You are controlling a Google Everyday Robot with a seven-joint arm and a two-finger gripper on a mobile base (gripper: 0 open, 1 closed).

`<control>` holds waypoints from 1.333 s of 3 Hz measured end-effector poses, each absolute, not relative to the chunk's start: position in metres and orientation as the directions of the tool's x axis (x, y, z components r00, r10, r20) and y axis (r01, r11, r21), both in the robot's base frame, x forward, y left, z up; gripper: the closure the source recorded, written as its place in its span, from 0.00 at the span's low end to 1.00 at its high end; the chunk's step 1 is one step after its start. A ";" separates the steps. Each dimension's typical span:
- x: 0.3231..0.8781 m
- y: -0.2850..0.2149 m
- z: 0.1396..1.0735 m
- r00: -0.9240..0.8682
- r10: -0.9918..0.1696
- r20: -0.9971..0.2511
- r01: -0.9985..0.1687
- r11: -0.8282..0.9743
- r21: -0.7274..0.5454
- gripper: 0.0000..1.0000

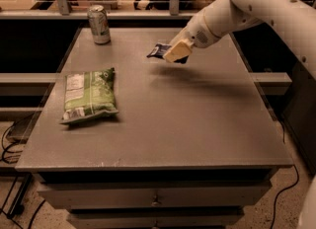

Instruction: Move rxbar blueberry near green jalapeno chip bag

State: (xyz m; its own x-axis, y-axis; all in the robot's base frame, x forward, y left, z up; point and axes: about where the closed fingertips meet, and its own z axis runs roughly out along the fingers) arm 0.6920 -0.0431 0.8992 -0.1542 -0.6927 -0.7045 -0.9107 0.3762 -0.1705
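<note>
**mako_77:** ok so where's the end effector sitting right now?

**benchrat:** It's up over the far part of the counter, a bit right of centre. The tan fingers are clamped onto the rxbar blueberry. The bar's dark navy wrapper pokes out to the left of the fingers, roughly flat with a slight tilt. There's a soft shadow on the grey top just below it, so the bar looks held clear of the surface rather than lying on it.

**mako_77:** and the arm behind it?

**benchrat:** The white arm comes in from the upper right corner and slants down and left to the wrist.

**mako_77:** what about the chips?

**benchrat:** The green jalapeno chip bag is lying flat on the counter's left side, about midway front to back. Its long side runs roughly front to back, and the white label panel is on its far-left part. It's well apart from the bar: the bar is at the back near the middle, and the bag is over by the left edge.

**mako_77:** anything else on there?

**benchrat:** A silver soda can stands upright near the far-left corner, behind the bag and well left of the bar. Under the front edge you can see drawer fronts, and there are some cables down on the floor at the left.
</note>
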 end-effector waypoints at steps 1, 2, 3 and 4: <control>0.661 0.006 0.885 -0.104 -0.651 -0.752 -0.954 0.280 -0.110 1.00; 0.634 0.052 0.870 -0.099 -0.587 -0.803 -0.977 0.211 -0.034 0.83; 0.616 0.086 0.858 -0.110 -0.552 -0.826 -0.986 0.163 0.023 0.62; 0.612 0.101 0.854 -0.131 -0.533 -0.836 -0.984 0.172 0.045 0.39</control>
